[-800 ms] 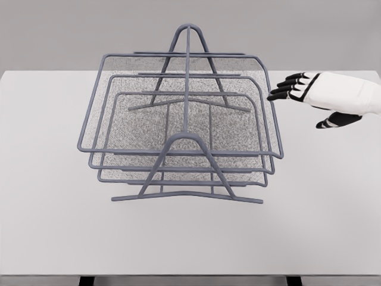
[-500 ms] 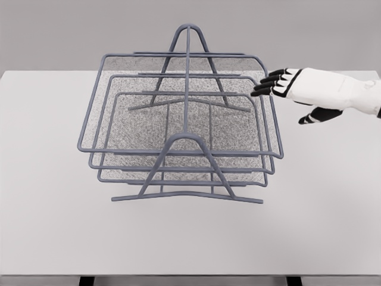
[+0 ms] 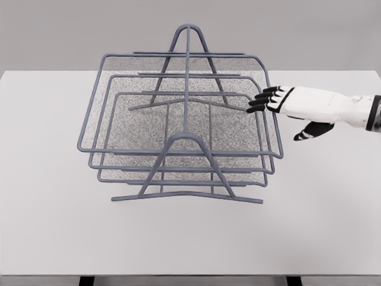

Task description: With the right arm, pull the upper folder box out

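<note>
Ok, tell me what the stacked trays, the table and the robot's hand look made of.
Upper tray: probably matte grey metal, thin wire rim around fine see-through mesh. Table: smooth matte white, material unclear. Right hand: glossy white shell, likely plastic, with black fingers.

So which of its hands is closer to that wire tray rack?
Right. The right hand is at the top tray's right rim, its open fingers reaching over that edge. The left hand is not in view at all, so it cannot be placed.
</note>
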`<state>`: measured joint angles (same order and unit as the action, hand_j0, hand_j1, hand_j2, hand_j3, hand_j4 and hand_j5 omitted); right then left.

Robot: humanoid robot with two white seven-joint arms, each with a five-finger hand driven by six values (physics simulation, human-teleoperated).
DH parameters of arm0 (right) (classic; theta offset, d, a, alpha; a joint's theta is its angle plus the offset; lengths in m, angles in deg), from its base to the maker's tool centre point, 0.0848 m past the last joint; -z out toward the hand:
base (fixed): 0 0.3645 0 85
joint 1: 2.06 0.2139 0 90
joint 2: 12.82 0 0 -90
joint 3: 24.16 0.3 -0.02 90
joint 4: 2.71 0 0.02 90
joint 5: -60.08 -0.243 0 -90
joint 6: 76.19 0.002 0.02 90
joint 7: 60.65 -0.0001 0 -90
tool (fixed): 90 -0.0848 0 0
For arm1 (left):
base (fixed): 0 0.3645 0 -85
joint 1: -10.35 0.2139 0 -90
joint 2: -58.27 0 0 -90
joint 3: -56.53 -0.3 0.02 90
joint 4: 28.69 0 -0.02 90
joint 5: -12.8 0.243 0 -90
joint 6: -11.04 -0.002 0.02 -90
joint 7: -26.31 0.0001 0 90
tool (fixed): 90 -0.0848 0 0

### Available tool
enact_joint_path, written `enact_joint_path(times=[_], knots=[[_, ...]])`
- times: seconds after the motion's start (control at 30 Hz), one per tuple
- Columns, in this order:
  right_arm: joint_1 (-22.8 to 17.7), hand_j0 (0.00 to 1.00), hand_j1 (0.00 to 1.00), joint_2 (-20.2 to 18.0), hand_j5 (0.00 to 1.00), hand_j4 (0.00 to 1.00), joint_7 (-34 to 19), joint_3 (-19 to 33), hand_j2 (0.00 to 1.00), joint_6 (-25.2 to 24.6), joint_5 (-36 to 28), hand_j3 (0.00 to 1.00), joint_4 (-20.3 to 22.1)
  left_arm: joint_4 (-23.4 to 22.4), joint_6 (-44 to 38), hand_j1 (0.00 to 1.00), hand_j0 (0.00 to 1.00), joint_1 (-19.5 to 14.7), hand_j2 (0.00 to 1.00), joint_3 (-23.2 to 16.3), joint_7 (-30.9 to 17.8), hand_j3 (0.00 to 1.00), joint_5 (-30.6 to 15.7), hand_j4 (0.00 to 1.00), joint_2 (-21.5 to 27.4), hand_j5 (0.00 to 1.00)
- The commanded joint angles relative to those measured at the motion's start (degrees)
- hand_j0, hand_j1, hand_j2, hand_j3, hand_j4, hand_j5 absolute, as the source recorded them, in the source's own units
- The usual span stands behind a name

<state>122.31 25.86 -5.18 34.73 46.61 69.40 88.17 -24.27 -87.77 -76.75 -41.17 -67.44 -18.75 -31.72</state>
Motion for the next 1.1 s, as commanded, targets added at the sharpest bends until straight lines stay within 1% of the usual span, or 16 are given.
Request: enact_joint_path(times=[0.0,0.1,0.13,0.17,0.2,0.27,0.33,0.47,0.5,0.57,0.67,0.73,0.77,0.93,1.0,1.07], knots=[[0.0,1.0,1.0,0.5,1.0,1.0,-0.5,-1.1,1.0,2.2,3.2,1.0,0.1,-0.1,0.0,1.0,1.0,0.0,1.0,-0.1,0.0,1.0,0.0,1.0,0.0,1.0],[0.1,1.0,1.0,-0.3,1.0,1.0,-0.5,-0.7,1.0,2.2,3.2,1.0,0.3,-0.1,0.0,1.0,1.0,0.0,1.0,-0.1,0.0,1.0,0.0,1.0,0.0,1.0],[0.3,1.0,1.0,-2.9,1.0,1.0,-0.5,0.0,1.0,2.2,2.7,1.0,0.3,-0.1,0.0,1.0,1.0,0.0,1.0,-0.1,0.0,1.0,0.0,1.0,0.0,1.0],[0.4,1.0,1.0,-4.1,1.0,1.0,-0.5,0.3,1.0,2.2,2.4,1.0,0.3,-0.1,0.0,1.0,1.0,0.0,1.0,-0.1,0.0,1.0,0.0,1.0,0.0,1.0],[0.3,1.0,1.0,-4.2,1.0,1.0,-0.5,0.2,1.0,2.2,2.4,1.0,0.3,-0.1,0.0,1.0,1.0,0.0,1.0,-0.1,0.0,1.0,0.0,1.0,0.0,1.0],[-0.1,1.0,1.0,-7.1,1.0,1.0,-0.5,0.3,1.0,2.2,2.3,1.0,0.2,-0.1,0.0,1.0,1.0,0.0,1.0,-0.1,0.0,1.0,0.0,1.0,0.0,1.0],[-0.4,1.0,1.0,-7.5,1.0,1.0,-0.5,0.3,1.0,2.2,2.3,1.0,-0.3,-0.1,0.0,1.0,1.0,0.0,1.0,-0.1,0.0,1.0,0.0,1.0,0.0,1.0],[-0.4,1.0,1.0,-11.5,1.0,1.0,-0.5,0.4,1.0,2.2,1.7,1.0,-0.5,-0.1,0.0,1.0,1.0,0.0,1.0,-0.1,0.0,1.0,0.0,1.0,0.0,1.0],[-0.4,1.0,1.0,-11.7,1.0,1.0,-0.5,0.4,1.0,2.2,1.7,1.0,-0.5,-0.1,0.0,1.0,1.0,0.0,1.0,-0.1,0.0,1.0,0.0,1.0,0.0,1.0],[-1.0,1.0,1.0,-14.8,1.0,1.0,-0.5,0.4,1.0,2.2,-0.6,1.0,-0.4,-0.1,0.0,1.0,1.0,0.0,1.0,-0.1,0.0,1.0,0.0,1.0,0.0,1.0],[-1.1,1.0,1.0,-16.5,1.0,1.0,-0.5,0.4,1.0,2.2,-0.9,1.0,-0.5,-0.1,0.0,1.0,1.0,0.0,1.0,-0.1,0.0,1.0,0.0,1.0,0.0,1.0],[-1.4,1.0,1.0,-19.3,1.0,1.0,-0.5,0.4,1.0,2.2,-3.4,1.0,-0.8,-0.1,0.0,1.0,1.0,0.0,1.0,-0.1,0.0,1.0,0.0,1.0,0.0,1.0],[-1.4,1.0,1.0,-19.8,1.0,1.0,-0.5,0.4,1.0,2.2,-3.4,1.0,-1.0,-0.1,0.0,1.0,1.0,0.0,1.0,-0.1,0.0,1.0,0.0,1.0,0.0,1.0],[-1.9,1.0,1.0,-22.2,1.0,1.0,-0.5,0.4,1.0,2.2,-4.0,1.0,-6.2,-0.1,0.0,1.0,1.0,0.0,1.0,-0.1,0.0,1.0,0.0,1.0,0.0,1.0],[-1.9,1.0,1.0,-23.9,1.0,1.0,-0.5,0.4,1.0,2.2,-5.7,1.0,-9.1,-0.1,0.0,1.0,1.0,0.0,1.0,-0.1,0.0,1.0,0.0,1.0,0.0,1.0],[-1.9,1.0,1.0,-24.7,1.0,1.0,-0.5,0.4,1.0,2.2,-5.8,1.0,-9.5,-0.1,0.0,1.0,1.0,0.0,1.0,-0.1,0.0,1.0,0.0,1.0,0.0,1.0]])
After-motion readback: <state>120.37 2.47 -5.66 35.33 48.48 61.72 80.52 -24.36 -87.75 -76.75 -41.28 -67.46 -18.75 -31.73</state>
